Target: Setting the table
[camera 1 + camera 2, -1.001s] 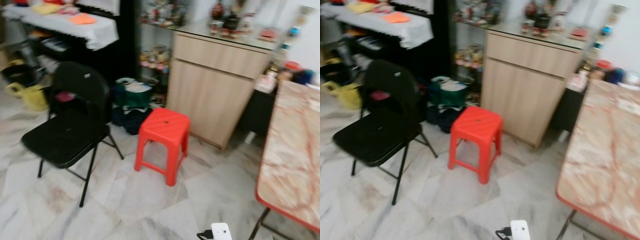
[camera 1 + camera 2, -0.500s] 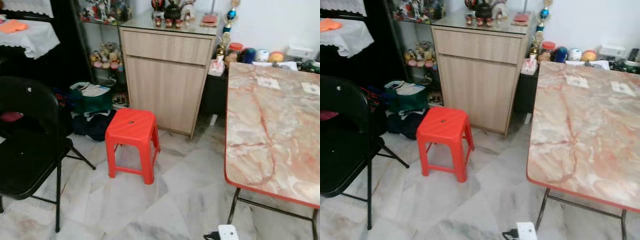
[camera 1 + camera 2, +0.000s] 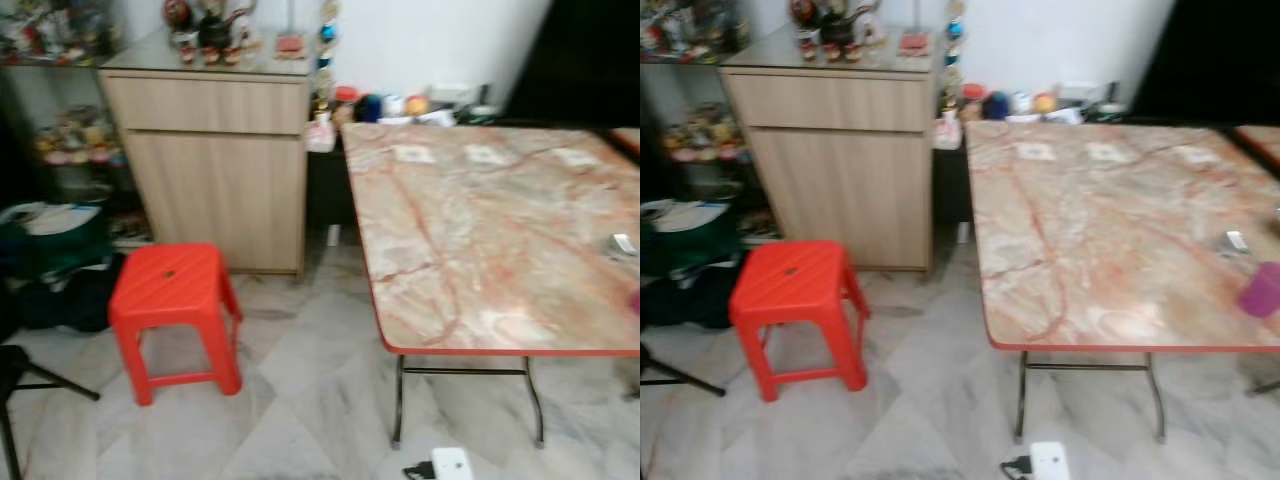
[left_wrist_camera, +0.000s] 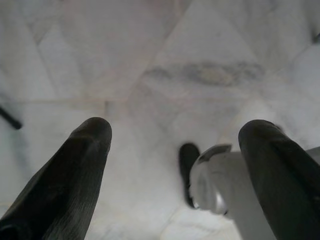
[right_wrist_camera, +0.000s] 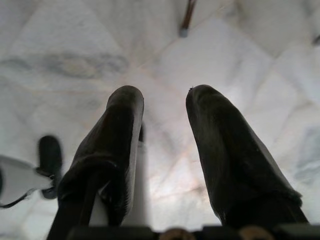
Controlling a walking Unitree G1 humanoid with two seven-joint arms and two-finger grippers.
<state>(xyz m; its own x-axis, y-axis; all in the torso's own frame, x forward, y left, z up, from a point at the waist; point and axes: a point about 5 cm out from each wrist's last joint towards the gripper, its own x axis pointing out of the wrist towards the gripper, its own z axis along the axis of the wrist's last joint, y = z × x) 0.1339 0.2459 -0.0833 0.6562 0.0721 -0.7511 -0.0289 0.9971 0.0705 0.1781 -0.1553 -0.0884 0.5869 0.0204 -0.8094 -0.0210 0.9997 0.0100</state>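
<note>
marble-top desk [image 3: 1110,230] stands right of a red stool [image 3: 790,285] and a wood cabinet [image 3: 215,150]. most of its top is bare; a purple cup [image 3: 1262,290] and a small grey item, too blurred to name, sit near its right edge, likely left for laying out. left tool [image 4: 175,170] hangs over the floor, fingers spread, empty. right tool [image 5: 165,150] likewise, fingers apart, holding nothing. both empty, probably because the robot is not yet at the desk. no writing readable.
</note>
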